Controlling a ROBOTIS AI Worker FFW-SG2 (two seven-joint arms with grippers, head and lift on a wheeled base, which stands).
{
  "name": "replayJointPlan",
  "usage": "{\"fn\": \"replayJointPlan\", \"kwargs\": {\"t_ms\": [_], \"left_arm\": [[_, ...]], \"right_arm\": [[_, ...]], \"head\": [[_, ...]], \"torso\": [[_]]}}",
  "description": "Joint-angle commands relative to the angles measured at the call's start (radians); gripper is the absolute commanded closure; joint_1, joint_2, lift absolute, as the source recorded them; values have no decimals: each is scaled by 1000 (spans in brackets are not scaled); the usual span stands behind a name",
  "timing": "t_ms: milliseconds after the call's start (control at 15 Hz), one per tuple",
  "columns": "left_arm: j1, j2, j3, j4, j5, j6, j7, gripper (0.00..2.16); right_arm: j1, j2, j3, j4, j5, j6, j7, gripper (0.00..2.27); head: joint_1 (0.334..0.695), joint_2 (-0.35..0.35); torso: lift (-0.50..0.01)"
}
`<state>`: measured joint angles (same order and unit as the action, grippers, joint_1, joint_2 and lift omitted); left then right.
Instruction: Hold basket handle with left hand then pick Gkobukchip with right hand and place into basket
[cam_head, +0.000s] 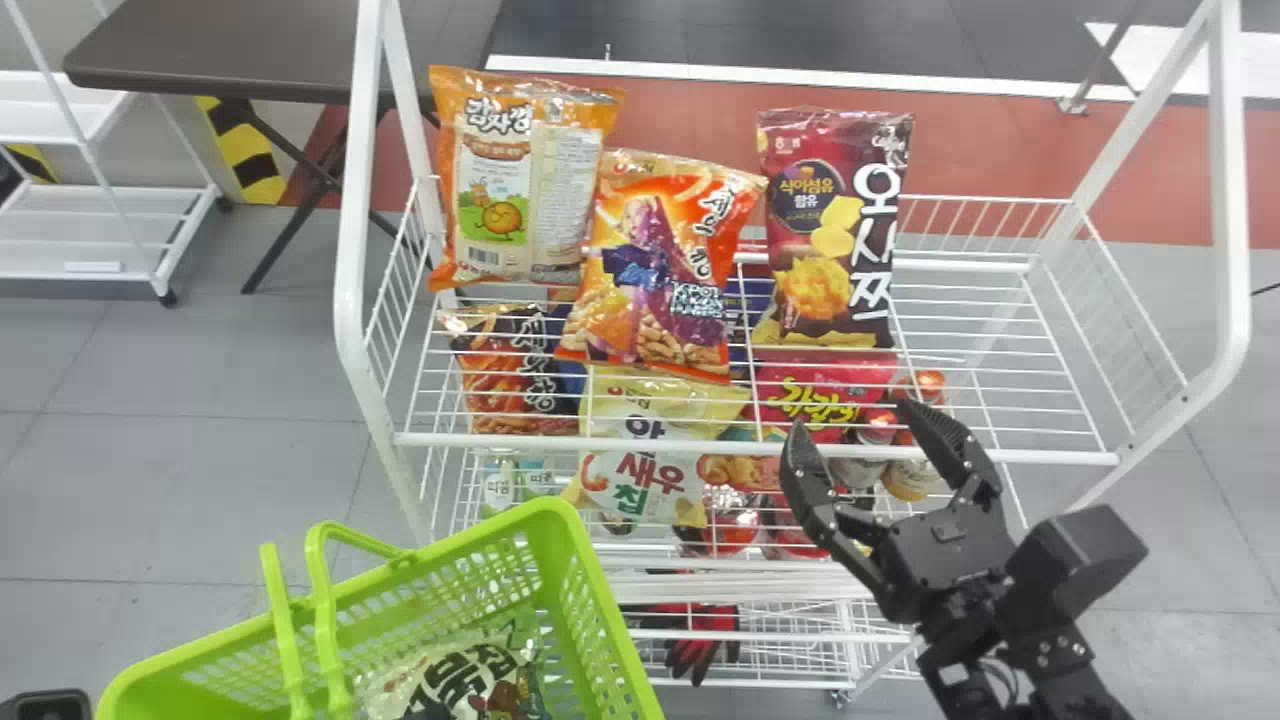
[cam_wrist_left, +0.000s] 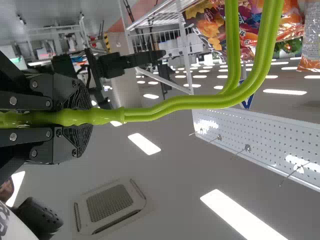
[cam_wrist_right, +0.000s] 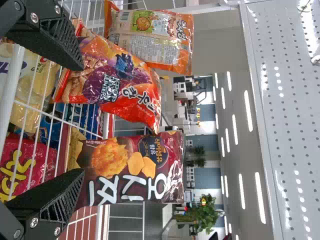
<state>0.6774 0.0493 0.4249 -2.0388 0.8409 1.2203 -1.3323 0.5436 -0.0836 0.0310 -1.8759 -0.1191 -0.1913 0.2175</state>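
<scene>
Head view: the Gkobukchip (cam_head: 455, 690) is being held inside the green basket (cam_head: 605, 600), at near left. The right gripper (cam_head: 850, 418) is being positioned at the wire rack's near rail (cam_head: 600, 441), fingers spread, well apart from the basket.

Left wrist view: the basket handle (cam_wrist_left: 175, 103) is being clamped by the left gripper (cam_wrist_left: 82, 117).

Right wrist view: an open gap is being formed between the right gripper's (cam_wrist_right: 81, 120) fingertips; beyond it, an orange-red bag (cam_wrist_right: 115, 80) and a maroon bag (cam_wrist_right: 132, 167) are being supported.

Lime-green basket (cam_head: 613, 600) and its 2 handles (cam_head: 326, 620), white rack (cam_head: 352, 200), maroon bag (cam_head: 820, 150).
</scene>
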Motion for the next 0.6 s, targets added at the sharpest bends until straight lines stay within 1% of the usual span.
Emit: {"fn": "replayJointPlan", "kwargs": {"t_ms": [0,533], "left_arm": [[-2,0,-1,0,-2,0,2,2152],[-4,0,-3,0,-5,0,5,2152]], "right_arm": [[29,4,4,23,-16,-64,0,87],[42,4,3,26,-25,-76,0,87]], "head": [[695,-75],[695,-86]], "torso": [[0],[0]]}}
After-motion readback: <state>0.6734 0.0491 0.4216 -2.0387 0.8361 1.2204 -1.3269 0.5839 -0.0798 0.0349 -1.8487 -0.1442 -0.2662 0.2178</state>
